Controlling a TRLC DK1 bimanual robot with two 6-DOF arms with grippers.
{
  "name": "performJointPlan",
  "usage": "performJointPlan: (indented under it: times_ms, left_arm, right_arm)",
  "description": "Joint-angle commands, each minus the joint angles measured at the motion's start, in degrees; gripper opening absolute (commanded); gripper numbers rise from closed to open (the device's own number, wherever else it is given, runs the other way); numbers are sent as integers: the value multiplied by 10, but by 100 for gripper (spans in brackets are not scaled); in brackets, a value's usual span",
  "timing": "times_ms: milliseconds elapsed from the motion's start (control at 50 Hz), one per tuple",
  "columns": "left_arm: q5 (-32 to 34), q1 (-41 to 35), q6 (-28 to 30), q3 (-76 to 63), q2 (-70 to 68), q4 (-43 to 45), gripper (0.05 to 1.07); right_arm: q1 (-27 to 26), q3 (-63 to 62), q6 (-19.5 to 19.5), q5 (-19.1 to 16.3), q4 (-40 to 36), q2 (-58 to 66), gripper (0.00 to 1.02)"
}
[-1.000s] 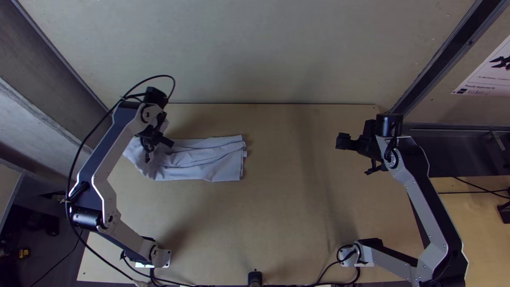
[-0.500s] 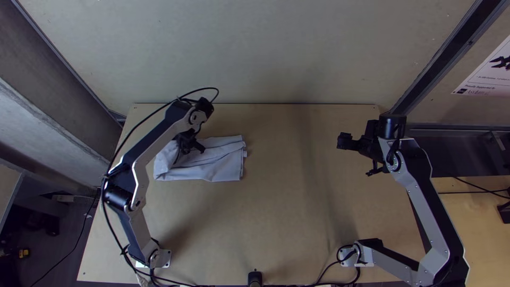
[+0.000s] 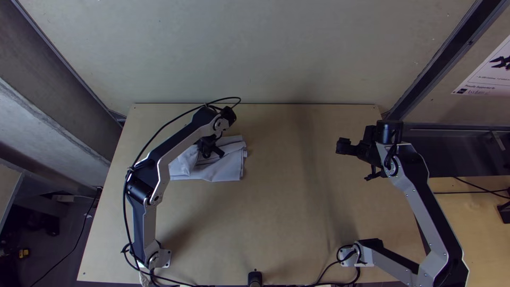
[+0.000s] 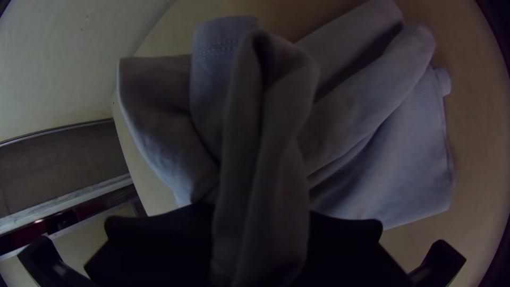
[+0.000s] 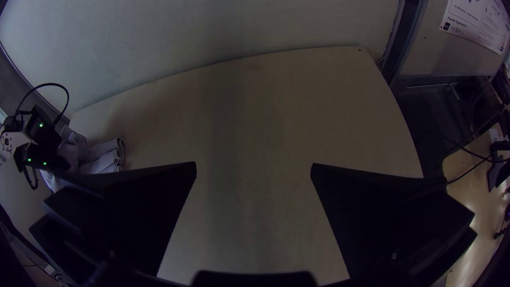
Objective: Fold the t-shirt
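Now, on the big light wooden table (image 3: 287, 212), toward the back and left of the middle, sits the pale grey cloth t-shirt (image 3: 223, 171), partly bunched. It looks light, soft and floppy, so best grab all its layers near an edge. The flat-fingered black left gripper (image 4: 260, 210) pinches a raised fold; the matching right gripper (image 5: 254, 164) is wide open.

The silver-grey, black-jointed left arm (image 3: 183, 145) arches over the light wooden tabletop's (image 3: 265, 228) far left part, its black, wide-fingered left claw (image 3: 213, 152) pinched tight. The matching right arm (image 3: 425, 199) bends by the tabletop's right side, right claw (image 3: 353, 161) spread wide.
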Motion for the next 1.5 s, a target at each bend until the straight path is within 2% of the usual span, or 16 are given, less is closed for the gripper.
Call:
performJointPlan:
  times_ms: [0,200,220,240,280,320,360,380,580,700,740,1000,1180,1260,1360,1480]
  left_arm:
    - [1,-16,-22,24,22,-11,8]
    - [3,-39,-32,49,50,-11,9]
    - [3,-41,-34,52,55,-11,12]
    - [3,-43,-37,57,59,-11,19]
    - [5,-50,-47,66,66,-11,40]
    - [22,-58,-50,73,72,-10,64]
    - [36,-65,-59,91,82,-10,94]
    - [46,-69,-63,99,87,-10,104]
    - [208,-111,-104,227,146,8,103]
    - [395,-115,-138,231,133,75,103]
    - [431,-113,-140,235,132,88,103]
    - [432,-117,-128,242,112,86,103]
    - [417,-77,-115,215,58,89,103]
    - [402,-55,-97,196,23,96,103]
    - [398,-13,-82,178,-31,99,103]
    - [387,42,-46,144,-106,111,103]
  right_arm:
    - [4,-16,16,6,9,-10,99]
    - [6,-27,23,6,16,-11,99]
    - [7,-28,24,6,16,-11,99]
    - [9,-29,24,6,16,-11,99]
    - [11,-32,25,5,16,-13,99]
    - [13,-36,27,6,16,-15,99]
    - [18,-40,27,6,16,-17,99]
    - [18,-44,28,5,17,-19,99]
    - [34,-71,36,6,17,-26,99]
    - [35,-79,36,6,17,-33,99]
    - [35,-81,36,6,17,-33,99]
    - [26,-81,33,7,19,-38,99]
    - [12,-27,11,8,35,-35,99]
    - [8,3,-24,23,56,-31,99]
    - [0,42,-93,36,65,-12,99]
    - [-28,92,-101,36,90,-3,99]
